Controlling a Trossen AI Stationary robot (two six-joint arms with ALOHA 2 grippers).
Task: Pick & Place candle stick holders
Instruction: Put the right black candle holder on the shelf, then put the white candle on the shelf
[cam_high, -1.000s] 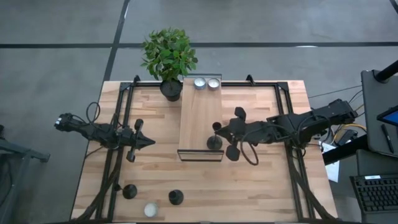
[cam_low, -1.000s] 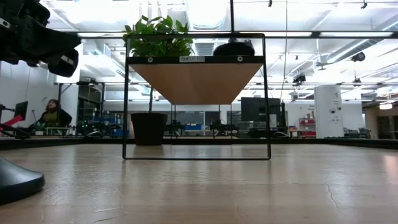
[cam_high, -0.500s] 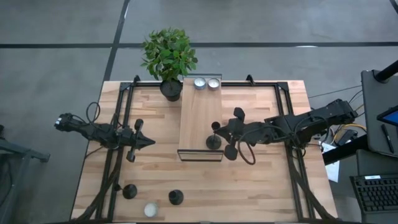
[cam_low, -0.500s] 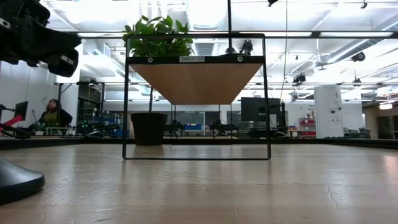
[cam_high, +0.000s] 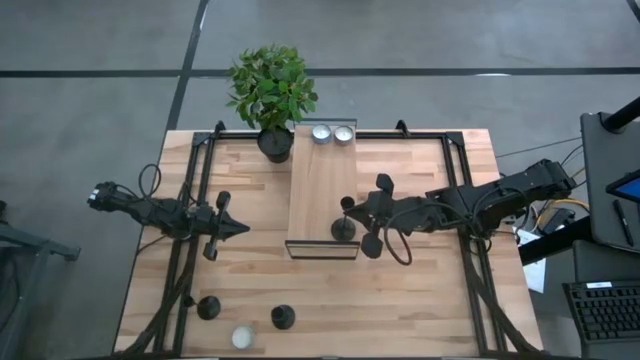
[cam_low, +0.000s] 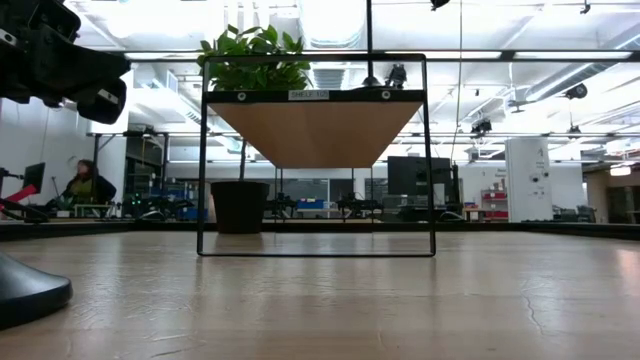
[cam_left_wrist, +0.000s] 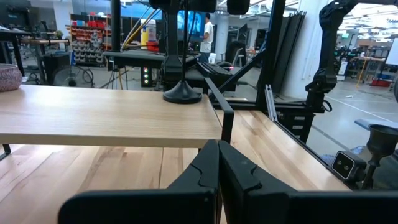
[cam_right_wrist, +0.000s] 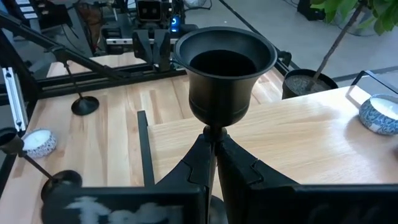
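My right pincer (cam_high: 349, 221) squeezes a candle holder (cam_high: 344, 229) on the shelf (cam_high: 322, 190); my left pincer (cam_high: 240, 228), pinched tight, waits by the bench's (cam_high: 420, 290) left edge

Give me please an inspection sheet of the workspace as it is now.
Surface: wooden table with a raised wooden shelf on a black frame.
Job's things: one candle stick holder on the shelf; two more at the table's near edge.
Clutter: two tealights on the shelf, one on the table; potted plant.
Grippers: right gripper shut on the shelf holder's stem; left gripper shut, empty, waiting left of the shelf.
Cables: cables along the right arm.
Surroundings: person seated in the room behind.
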